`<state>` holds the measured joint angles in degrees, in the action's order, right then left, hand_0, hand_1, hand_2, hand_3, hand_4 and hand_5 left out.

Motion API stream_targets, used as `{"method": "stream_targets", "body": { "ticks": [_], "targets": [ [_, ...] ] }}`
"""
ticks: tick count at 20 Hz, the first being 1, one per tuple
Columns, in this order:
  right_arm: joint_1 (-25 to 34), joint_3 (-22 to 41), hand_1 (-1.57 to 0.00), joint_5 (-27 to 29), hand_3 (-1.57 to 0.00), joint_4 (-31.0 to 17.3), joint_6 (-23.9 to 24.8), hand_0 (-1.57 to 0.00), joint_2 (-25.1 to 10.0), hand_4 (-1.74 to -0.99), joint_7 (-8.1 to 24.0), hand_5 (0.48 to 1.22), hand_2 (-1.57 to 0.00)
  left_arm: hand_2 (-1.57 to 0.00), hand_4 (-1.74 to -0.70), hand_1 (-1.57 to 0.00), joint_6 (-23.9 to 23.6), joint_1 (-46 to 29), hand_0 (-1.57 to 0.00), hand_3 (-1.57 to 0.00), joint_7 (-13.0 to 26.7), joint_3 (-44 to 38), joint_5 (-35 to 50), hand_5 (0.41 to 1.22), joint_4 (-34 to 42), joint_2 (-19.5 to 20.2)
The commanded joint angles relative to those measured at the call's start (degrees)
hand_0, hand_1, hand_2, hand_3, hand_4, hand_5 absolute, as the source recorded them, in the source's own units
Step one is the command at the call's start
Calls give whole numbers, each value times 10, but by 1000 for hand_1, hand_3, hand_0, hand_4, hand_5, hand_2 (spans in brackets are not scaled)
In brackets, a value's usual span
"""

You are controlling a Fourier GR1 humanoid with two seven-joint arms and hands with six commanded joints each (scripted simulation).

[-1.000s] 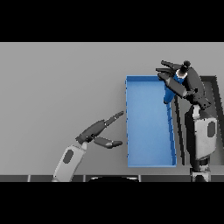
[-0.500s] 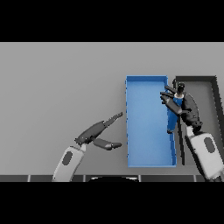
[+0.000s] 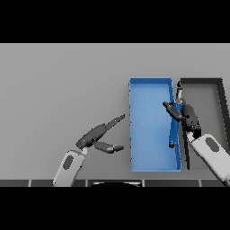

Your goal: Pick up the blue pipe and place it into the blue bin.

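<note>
In the head view, a grey table (image 3: 63, 81) is seen with a blue bin (image 3: 150, 164) standing right of centre, its long sides running away from the robot. A dark bin (image 3: 202, 81) is set just beside it on the right, a narrow gap between the two walls.

The right hand (image 3: 186, 116) is held over the blue bin's right wall, about halfway along it. Its fingers (image 3: 170, 108) are curled, and a blue pipe (image 3: 173, 132) is seen running lengthwise beneath them, above the right wall. The pipe's upper, greyish end (image 3: 179, 92) projects past the hand toward the bin's far corner, while the lower end is over the bin floor. The pipe appears to be gripped by the hand, though the contact is partly hidden by the fingers.

The left hand (image 3: 96, 137) is seen on the table left of the blue bin, apart from it, with fingers straight and spread toward the bin and the thumb held out below them; nothing is held
</note>
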<state>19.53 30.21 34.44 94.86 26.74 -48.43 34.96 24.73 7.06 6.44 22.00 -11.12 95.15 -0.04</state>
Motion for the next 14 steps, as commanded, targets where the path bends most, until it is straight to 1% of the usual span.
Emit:
{"method": "stream_targets", "body": {
  "ticks": [1, 2, 4, 5, 6, 7, 8, 10, 14],
  "targets": [
    [9, 26, -350, 15, -206, -6, -3, -383, -17, -1219, 0, 1137, -350, 1, -879, 1, -1, -1, 1, 1, -1, -1, 0, 430, 1, 1],
    [20, 51, -279, 30, -164, -12, -10, -306, -36, -1175, 0, 1084, -280, 1, -881, 1, 0, 1, 1, 1, 2, -2, 2, 429, 0, 0],
    [64, 120, -179, 63, -105, -21, -21, -196, -78, -1110, 0, 979, -179, 1, -886, 1, -1, -7, 1, 1, 5, 5, 0, 428, 3, -5],
    [85, 158, -143, 81, -84, -19, -19, -156, -95, -1083, 0, 934, -143, 1, -886, 1, -1, -3, 1, 1, 12, 5, 1, 428, 2, -8],
    [106, 184, -114, 94, -67, -26, -18, -125, -105, -1078, 0, 898, -114, 1, -886, 1, -3, -5, 1, 1, 7, 5, -3, 426, 3, -5],
    [125, 214, -91, 107, -53, -26, -9, -100, -109, -1071, 0, 868, -91, 1, -885, 1, -3, -10, 1, 1, 7, 7, 0, 426, 12, -6],
    [140, 230, -73, 117, -42, -25, -6, -80, -117, -1063, 0, 846, -73, 1, -885, 1, -1, -6, 1, 1, 8, 4, 2, 427, 9, -4],
    [175, 272, -46, 121, -27, -34, -8, -51, -124, -1051, 0, 787, -46, 1, -885, 1, -3, -6, 1, 1, 8, 7, -4, 428, 8, -5],
    [175, 281, -18, 119, -10, -39, -1, -20, -118, -1033, 0, 696, -18, 1, -888, 1, -4, -6, 1, 1, 4, 6, -5, 429, 5, -5]
  ]
}}
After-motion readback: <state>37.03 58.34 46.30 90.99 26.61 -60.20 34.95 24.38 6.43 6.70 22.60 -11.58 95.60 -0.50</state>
